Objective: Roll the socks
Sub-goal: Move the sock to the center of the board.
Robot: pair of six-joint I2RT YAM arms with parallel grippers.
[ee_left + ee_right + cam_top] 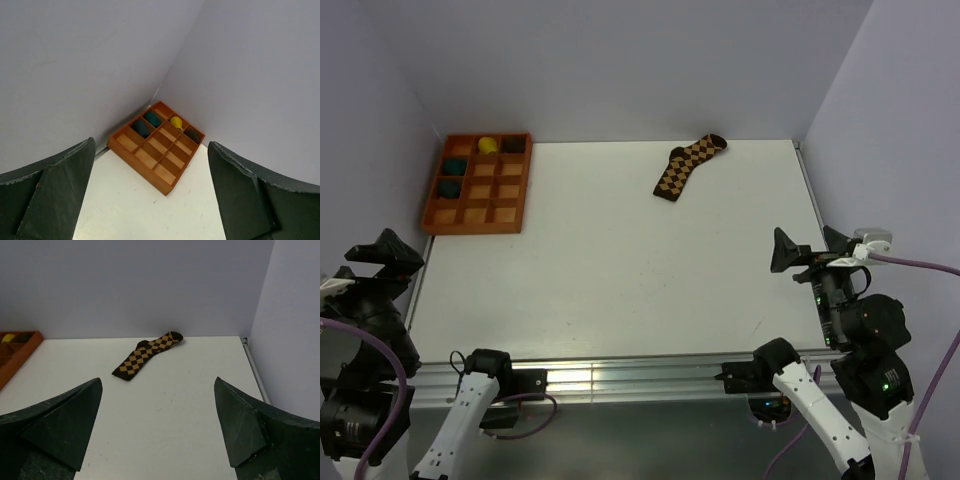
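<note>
— Where are the socks (689, 168)?

— Flat on the white table (620, 290), well to the right of the orange tray (433, 195) and about level with its far half, close to the back wall (620, 60). The brown-and-tan diamond fabric is bent at the heel. One dark end points away from the tray toward the wall, and the other lies nearer and slightly toward the tray. Whether that is one sock or two stacked, I cannot tell.

— Is anything touching them?

— No. Bare tabletop lies all around them.

— And the tray itself?

— It is divided into small compartments. Two teal sock balls (453, 176) sit in its left column, one behind the other. A yellow sock ball (487, 146) is in the far row, and a dark thing (512, 145) is in the far right corner cell. What that last one is I cannot make out.

— And the arms?

— The left gripper (151, 165) hangs nearer than the tray's near left corner, out by the table's left edge. Its jaws are spread wide with nothing between them, and the wrist view looks straight at the tray. The right gripper (809, 248) is far across from the tray, by the right edge, and nearer than the socks. Its jaws are also wide apart and hold nothing, and its wrist view faces the socks.
</note>
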